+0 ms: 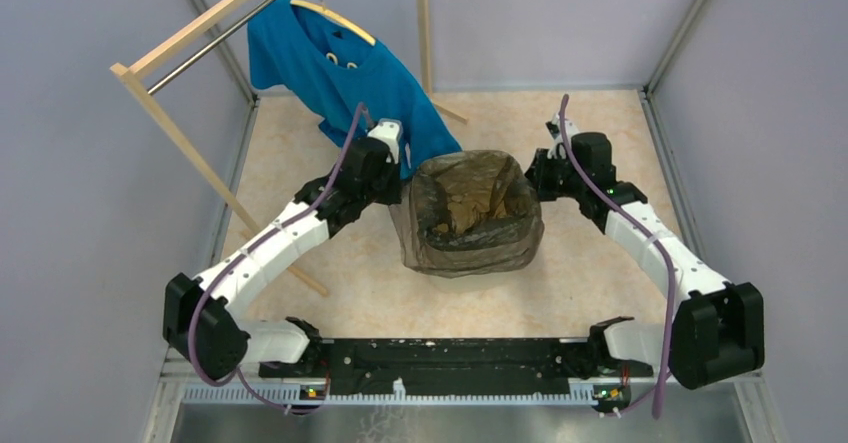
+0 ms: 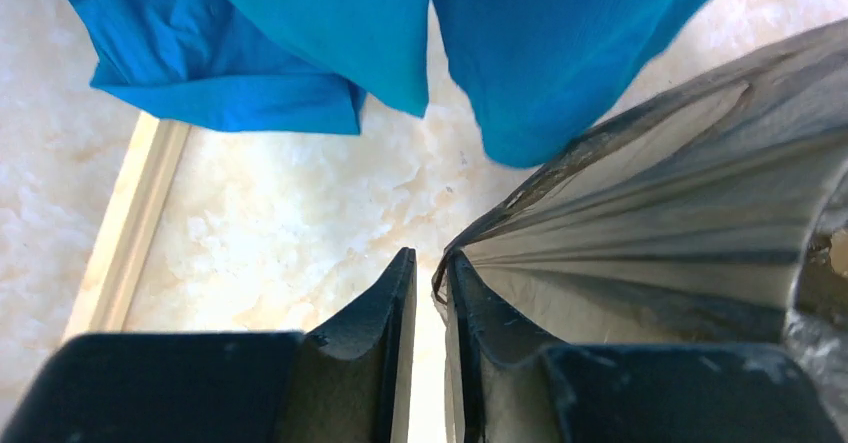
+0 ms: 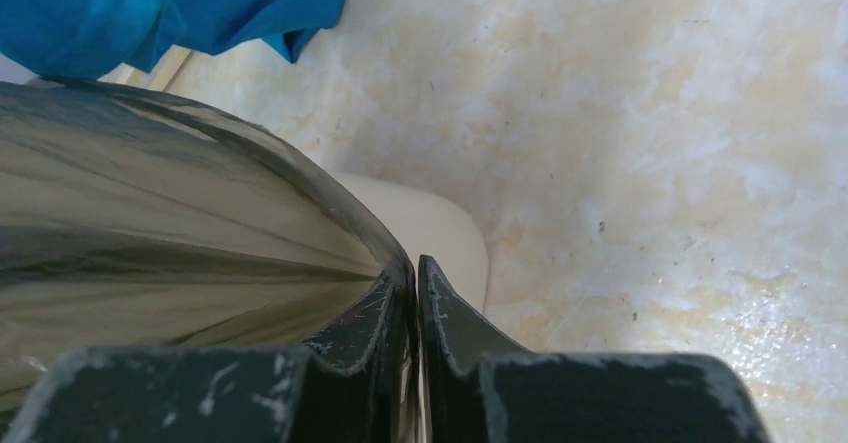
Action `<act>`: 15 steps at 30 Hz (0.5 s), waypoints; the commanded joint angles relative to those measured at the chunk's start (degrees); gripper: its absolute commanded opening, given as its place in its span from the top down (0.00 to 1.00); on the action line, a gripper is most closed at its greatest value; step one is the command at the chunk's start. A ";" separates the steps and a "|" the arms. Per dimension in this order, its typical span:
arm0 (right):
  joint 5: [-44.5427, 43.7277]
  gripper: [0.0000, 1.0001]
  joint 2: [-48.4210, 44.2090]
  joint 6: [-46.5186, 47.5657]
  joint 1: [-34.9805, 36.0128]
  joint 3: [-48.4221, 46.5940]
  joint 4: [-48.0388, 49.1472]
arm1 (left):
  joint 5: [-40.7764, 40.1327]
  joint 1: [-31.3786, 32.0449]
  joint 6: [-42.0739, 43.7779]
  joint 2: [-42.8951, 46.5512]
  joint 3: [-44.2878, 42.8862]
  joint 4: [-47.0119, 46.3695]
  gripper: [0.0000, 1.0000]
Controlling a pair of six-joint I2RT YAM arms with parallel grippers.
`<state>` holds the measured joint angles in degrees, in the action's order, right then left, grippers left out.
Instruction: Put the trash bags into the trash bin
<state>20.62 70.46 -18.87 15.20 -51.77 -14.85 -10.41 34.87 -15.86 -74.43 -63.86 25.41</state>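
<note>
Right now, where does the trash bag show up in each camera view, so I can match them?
Top external: the trash bag sits at the centre of the picture, its mouth open upward.
Left wrist: it fills the right side, with pleats fanning from the lower middle.
Right wrist: it fills the left side.
Shared landmark: the blue shirt, upper left in top external, along the top in left wrist, top-left corner in right wrist.
</note>
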 commanded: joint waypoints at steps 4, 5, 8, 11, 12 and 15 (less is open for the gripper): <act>-2.56 0.75 -6.06 1.49 -0.79 -1.73 -6.22 | 0.90 -0.45 -3.36 7.19 2.79 1.47 0.65; -4.52 0.68 -7.82 2.49 -0.79 -2.62 -8.97 | 0.05 -0.45 -3.24 8.27 2.59 2.99 0.61; -9.88 0.49 -14.32 3.80 -0.79 -4.70 -16.18 | -1.10 -0.49 -3.17 12.54 2.17 6.76 0.52; -13.69 0.35 -20.76 3.58 -0.80 -5.83 -22.29 | -1.23 -0.44 -4.83 16.54 2.15 10.53 0.40; -14.55 0.31 -22.78 3.14 -0.79 -5.87 -23.96 | -0.52 -0.49 -5.67 17.85 2.46 11.43 0.36; -15.14 0.25 -29.03 1.49 -0.79 -5.43 -27.24 | 3.00 -0.50 -9.57 21.72 4.31 12.56 0.26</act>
<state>9.54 48.12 -16.51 15.14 -55.05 -34.44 -10.17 34.63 -20.69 -56.90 -61.10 34.68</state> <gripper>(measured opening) 0.725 0.697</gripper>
